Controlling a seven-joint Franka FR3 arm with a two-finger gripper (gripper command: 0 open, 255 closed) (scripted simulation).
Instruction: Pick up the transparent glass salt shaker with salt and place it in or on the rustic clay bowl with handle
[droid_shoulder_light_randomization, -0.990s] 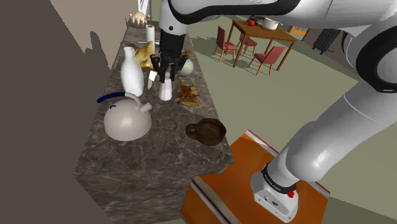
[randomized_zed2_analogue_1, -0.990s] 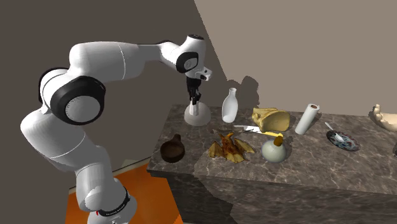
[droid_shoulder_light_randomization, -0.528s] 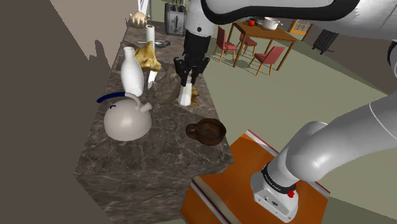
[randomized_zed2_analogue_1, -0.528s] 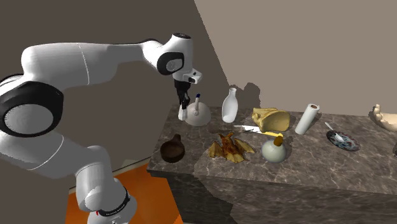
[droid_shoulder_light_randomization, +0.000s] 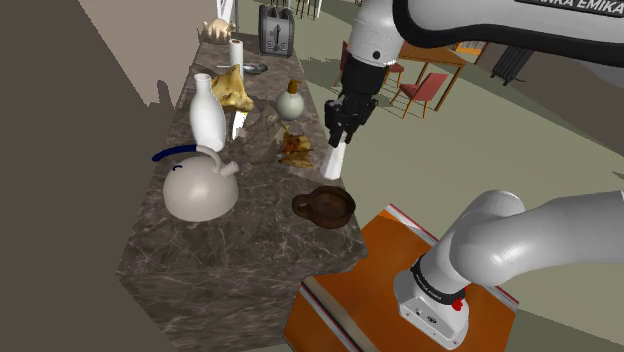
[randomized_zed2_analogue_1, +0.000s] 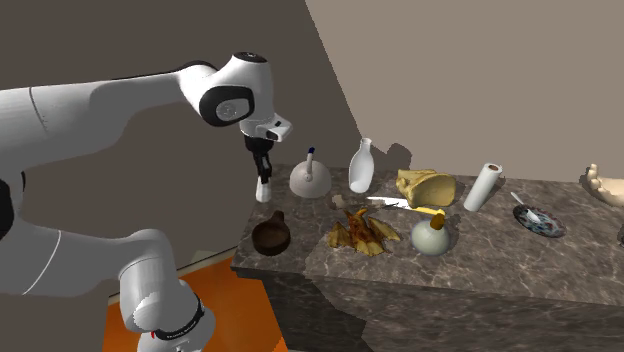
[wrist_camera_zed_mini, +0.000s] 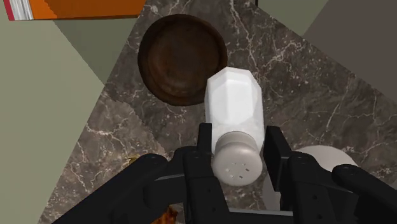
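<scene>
I have the hand (wrist_camera_zed_mini: 238, 145) closed on the salt shaker (wrist_camera_zed_mini: 234, 102), one black finger on either side of its neck, just below the grey perforated cap. The shaker's body is drawn plain white and faceted, and it hangs base-down from the fingers, clear of the surface (droid_shoulder_light_randomization: 230, 270). In the shoulder view it sits in the air above the dark marbled surface's right edge, just up from the brown bowl (droid_shoulder_light_randomization: 325, 205). Looking along the hand, I see the shaker's base overlapping the bowl's rim rather than its middle. The bowl stands on the surface near the corner, its short handle pointing towards the white kettle (droid_shoulder_light_randomization: 200, 185) with the blue handle. A white bottle (droid_shoulder_light_randomization: 207, 115) stands beyond the kettle.
</scene>
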